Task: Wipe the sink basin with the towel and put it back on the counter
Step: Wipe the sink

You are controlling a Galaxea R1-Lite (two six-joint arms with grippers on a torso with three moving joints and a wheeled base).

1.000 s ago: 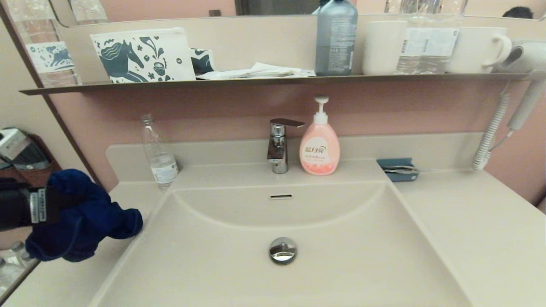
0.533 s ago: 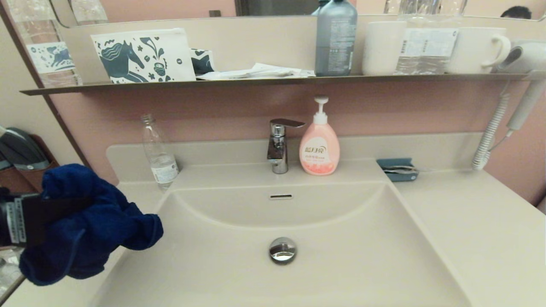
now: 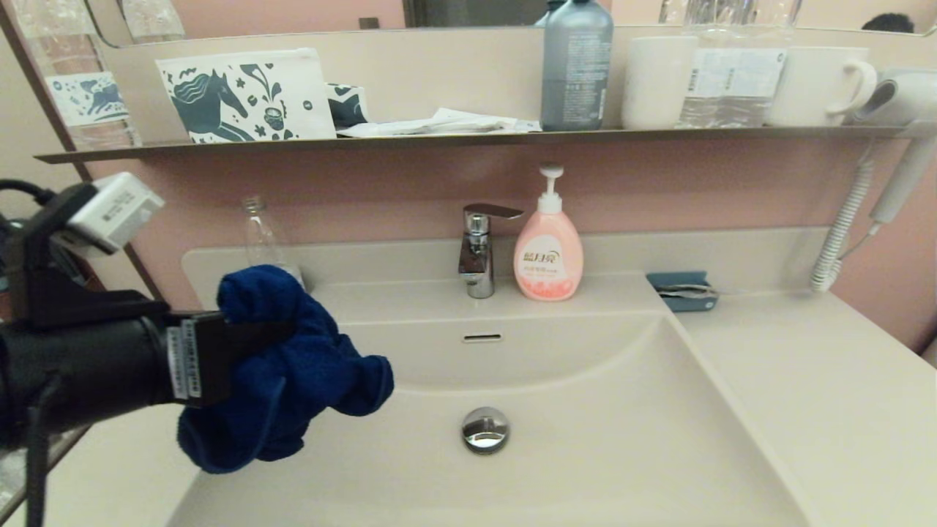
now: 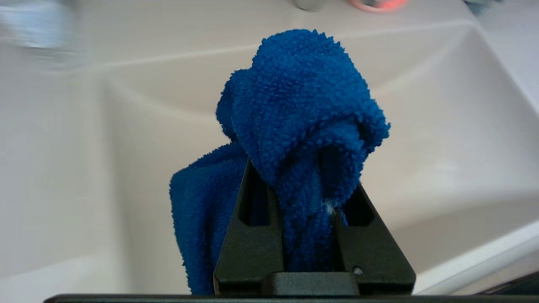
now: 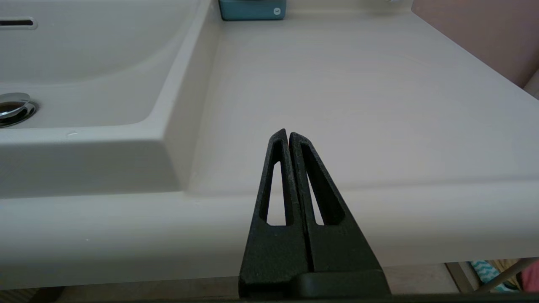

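Note:
My left gripper (image 3: 252, 344) is shut on a bunched dark blue towel (image 3: 293, 373), held in the air over the left side of the sink basin (image 3: 585, 454). In the left wrist view the towel (image 4: 303, 105) bulges out between the black fingers (image 4: 252, 235) and hides their tips. The basin has a chrome drain plug (image 3: 484, 428) and an overflow slot (image 3: 482, 337). The counter (image 3: 820, 395) lies to the right of the basin. My right gripper (image 5: 288, 134) is shut and empty, parked low before the counter's front edge (image 5: 379, 219), out of the head view.
At the basin's back stand a chrome tap (image 3: 479, 249), a pink soap dispenser (image 3: 549, 245) and a clear bottle (image 3: 263, 241). A blue-grey holder (image 3: 681, 290) sits on the counter's back right. A shelf (image 3: 468, 135) overhead carries bottles and mugs; a hair dryer (image 3: 900, 146) hangs right.
My left arm has swung right and up, carrying the towel from over the left counter to above the basin's left side. The right arm has not moved.

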